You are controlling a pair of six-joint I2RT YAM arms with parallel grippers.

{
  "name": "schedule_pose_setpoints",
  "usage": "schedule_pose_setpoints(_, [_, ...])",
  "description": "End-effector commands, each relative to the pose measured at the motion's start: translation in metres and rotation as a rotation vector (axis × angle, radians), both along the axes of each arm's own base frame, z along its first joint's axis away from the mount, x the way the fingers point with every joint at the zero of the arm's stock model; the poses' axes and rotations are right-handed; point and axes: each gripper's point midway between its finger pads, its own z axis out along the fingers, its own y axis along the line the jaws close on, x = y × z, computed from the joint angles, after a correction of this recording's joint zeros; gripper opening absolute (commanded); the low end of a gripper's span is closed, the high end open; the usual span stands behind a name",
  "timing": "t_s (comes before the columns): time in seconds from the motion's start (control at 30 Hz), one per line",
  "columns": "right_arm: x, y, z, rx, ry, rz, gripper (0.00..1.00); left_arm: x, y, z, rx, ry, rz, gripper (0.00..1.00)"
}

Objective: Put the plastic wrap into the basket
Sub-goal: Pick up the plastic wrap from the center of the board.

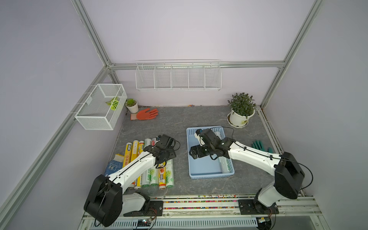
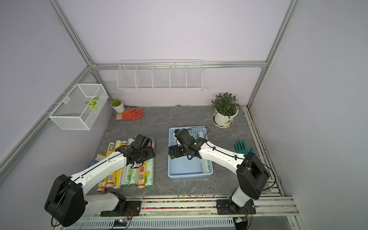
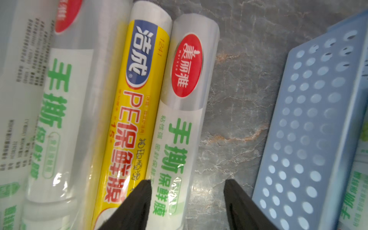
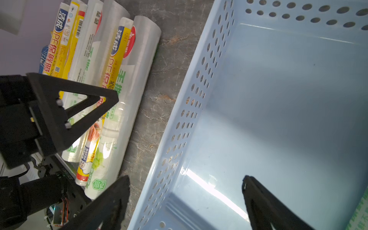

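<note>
The row of plastic wrap rolls (image 1: 151, 175) lies side by side on the grey table (image 1: 179, 119), under the left gripper (image 3: 187, 183) and out to its outer side. That gripper's jaws stand apart, astride the clear-white roll (image 3: 179, 129) at the basket end of the row. One finger (image 3: 139, 199) sits at the seam between this roll and the yellow roll (image 3: 129, 119) beside it. The other finger hangs over bare table with a gap to the roll, so nothing is clamped. Just past that second finger stands the light-blue basket (image 3: 298, 139), its perforated long wall running alongside the row. The right gripper (image 4: 185, 179) hovers low over the basket, jaws wide apart with nothing between them, one finger above the near wall and the other above the bare floor. Beyond that finger a green-printed roll (image 2: 206, 166) lies inside the basket against its far long wall.
</note>
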Motion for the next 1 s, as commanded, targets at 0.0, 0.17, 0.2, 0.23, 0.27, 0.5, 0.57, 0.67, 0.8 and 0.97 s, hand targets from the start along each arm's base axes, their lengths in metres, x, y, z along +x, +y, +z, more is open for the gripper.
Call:
schedule_pose_setpoints(0.0, [0.006, 0.005, 0.007, 0.017, -0.014, -0.02, 0.94, -0.001, -0.001, -0.006, 0.039, 0.067, -0.037, 0.64])
schedule_pose_setpoints(0.17, [0.005, 0.005, 0.004, 0.016, -0.005, -0.025, 0.95, 0.0, -0.003, -0.027, 0.094, 0.16, -0.05, 0.65])
schedule_pose_setpoints(0.2, [0.005, 0.004, 0.003, 0.015, -0.003, -0.027, 0.95, 0.0, -0.004, -0.03, 0.095, 0.172, -0.059, 0.65])
schedule_pose_setpoints(0.23, [0.005, 0.004, 0.002, 0.014, -0.001, -0.03, 0.95, 0.0, -0.006, -0.033, 0.093, 0.183, -0.071, 0.64])
schedule_pose_setpoints(0.27, [0.005, 0.004, 0.001, 0.013, 0.0, -0.031, 0.95, 0.0, -0.008, -0.036, 0.093, 0.192, -0.074, 0.63])
schedule_pose_setpoints(0.5, [0.005, -0.003, -0.003, -0.004, -0.004, -0.054, 0.96, -0.001, -0.021, -0.05, 0.057, 0.23, -0.114, 0.65])
schedule_pose_setpoints(0.57, [0.006, -0.005, -0.002, -0.011, -0.013, -0.063, 0.96, -0.001, -0.022, -0.055, 0.064, 0.247, -0.122, 0.65])
schedule_pose_setpoints(0.67, [0.007, -0.01, -0.001, -0.025, -0.025, -0.079, 0.96, -0.004, -0.023, -0.062, 0.084, 0.272, -0.132, 0.65])
schedule_pose_setpoints(0.8, [0.01, -0.018, 0.0, -0.045, -0.042, -0.102, 0.96, -0.007, -0.021, -0.069, 0.115, 0.305, -0.143, 0.62])
schedule_pose_setpoints(0.97, [0.013, -0.031, 0.006, -0.059, -0.07, -0.144, 0.96, -0.007, -0.025, -0.063, 0.144, 0.305, -0.166, 0.47])
